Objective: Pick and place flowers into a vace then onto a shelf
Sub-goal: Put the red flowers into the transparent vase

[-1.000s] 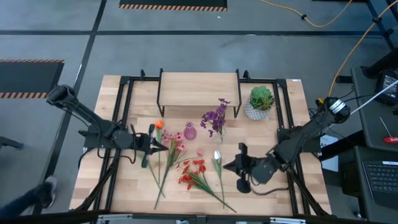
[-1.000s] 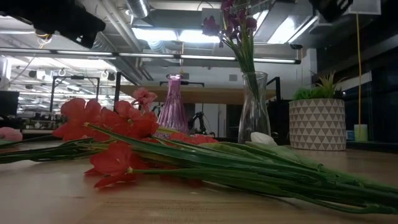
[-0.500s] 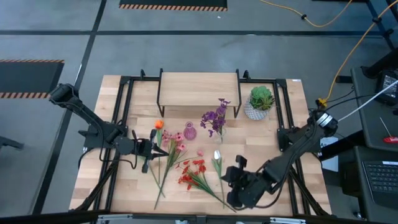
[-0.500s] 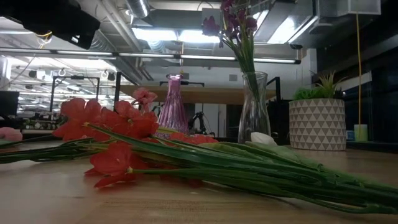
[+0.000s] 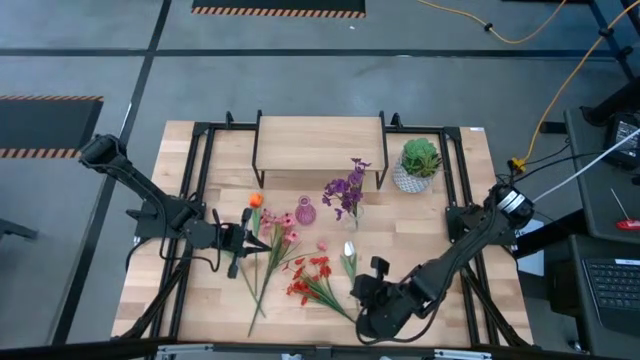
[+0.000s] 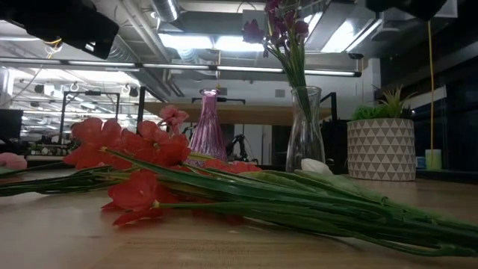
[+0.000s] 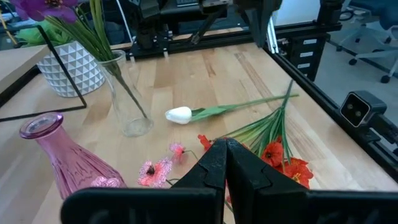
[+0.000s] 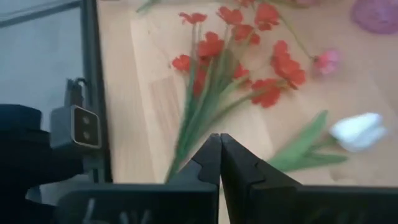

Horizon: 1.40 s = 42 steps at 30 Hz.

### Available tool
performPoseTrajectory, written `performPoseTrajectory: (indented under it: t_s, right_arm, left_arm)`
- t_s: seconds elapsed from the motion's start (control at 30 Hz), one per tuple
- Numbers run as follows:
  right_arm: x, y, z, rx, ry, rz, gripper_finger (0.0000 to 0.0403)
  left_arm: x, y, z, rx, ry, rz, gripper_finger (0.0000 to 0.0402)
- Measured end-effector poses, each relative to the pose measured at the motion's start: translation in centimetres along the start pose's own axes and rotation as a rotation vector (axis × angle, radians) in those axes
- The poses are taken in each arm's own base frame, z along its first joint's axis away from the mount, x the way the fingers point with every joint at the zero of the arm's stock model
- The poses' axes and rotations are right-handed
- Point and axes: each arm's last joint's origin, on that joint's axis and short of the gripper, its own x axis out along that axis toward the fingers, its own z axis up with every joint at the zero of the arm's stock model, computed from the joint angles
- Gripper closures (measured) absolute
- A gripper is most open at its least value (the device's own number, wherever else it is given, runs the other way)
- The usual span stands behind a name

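Note:
Loose flowers lie flat on the table: an orange tulip (image 5: 255,200), pink blossoms (image 5: 280,222), a red cluster (image 5: 312,275) and a white bud (image 5: 348,250). A purple sprig (image 5: 347,188) stands in a clear vase (image 7: 124,93), beside an empty pink vase (image 5: 305,212). The shelf (image 5: 320,140) stands at the far edge. My left gripper (image 5: 246,237) is shut, hovering by the tulip and blossom stems. My right gripper (image 5: 360,292) is shut and tipped down above the near ends of the red cluster's stems (image 8: 186,130).
A spiky green plant in a white patterned pot (image 5: 420,165) stands at the far right, next to the shelf. Black frame rails (image 5: 200,180) run along both sides of the table. Bare wood lies at the near left and to the right of the white bud.
My right gripper has swung toward the table's left and near edges, tipping further downward, and now hangs over the stem ends of the red cluster. The flowers and vases have stayed where they were.

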Motion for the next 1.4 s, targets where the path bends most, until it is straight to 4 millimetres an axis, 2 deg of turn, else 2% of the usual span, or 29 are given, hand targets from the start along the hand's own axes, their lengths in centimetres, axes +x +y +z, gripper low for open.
performPoseTrajectory:
  t_s: [0.13,0.3,0.5,0.73,0.9,1.17,1.4]
  right_arm:
    - [1.3,0.7,-0.4,-0.002,0.012,0.036,0.0367]
    - [3.2,1.6,-1.1,-0.005,0.022,0.079,0.0308]
    - [5.3,1.9,-2.1,-0.005,0.031,0.064,0.0241]
    - [7.3,2.0,-2.8,-0.003,0.035,0.052,0.0189]
    - [8.4,1.9,-3.1,0.030,0.037,0.042,0.0171]
    - [10.4,2.0,-4.5,0.017,0.054,0.027,0.0169]
    - [10.5,1.8,-4.6,0.011,0.062,0.013,0.0169]
  left_arm:
    - [0.0,0.0,0.0,0.002,0.004,0.000,0.0398]
    - [0.0,0.0,0.0,0.002,0.003,0.000,0.0398]
    - [0.0,0.0,0.0,0.002,0.003,0.000,0.0398]
    - [0.0,0.0,0.0,0.002,0.003,0.000,0.0398]
    - [0.0,0.0,0.0,0.002,0.003,-0.001,0.0398]
    - [0.0,0.0,0.0,0.002,0.004,-0.001,0.0398]
    - [0.0,0.0,0.0,0.002,0.003,-0.001,0.0398]
